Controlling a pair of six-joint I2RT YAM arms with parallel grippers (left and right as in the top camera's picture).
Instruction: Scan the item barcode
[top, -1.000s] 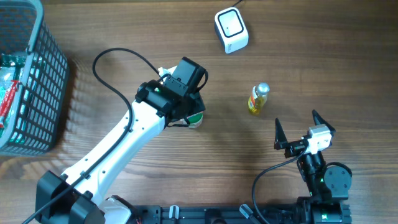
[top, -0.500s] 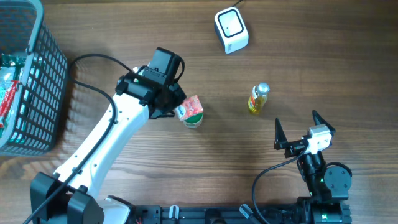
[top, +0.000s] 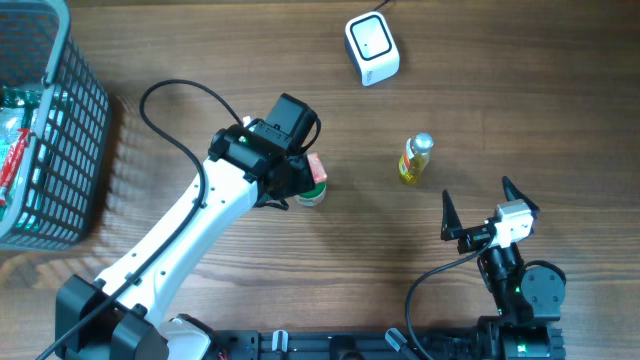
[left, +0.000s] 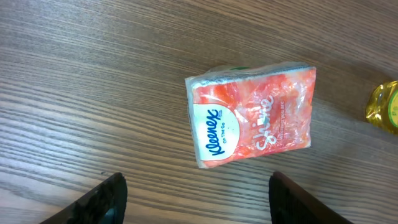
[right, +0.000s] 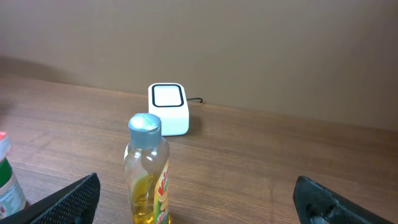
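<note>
Left gripper hangs wide open, holding nothing, above the tissue pack, which lies on top of the green-lidded tub. Right gripper gapes wide and empty, bottle ahead, scanner beyond

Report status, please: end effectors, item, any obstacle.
Left end effector open over orange plastic tissue pack, not gripping. Right end effector open, idle. Yellow plastic bottle stands apart, off line to white box scanner.
</note>
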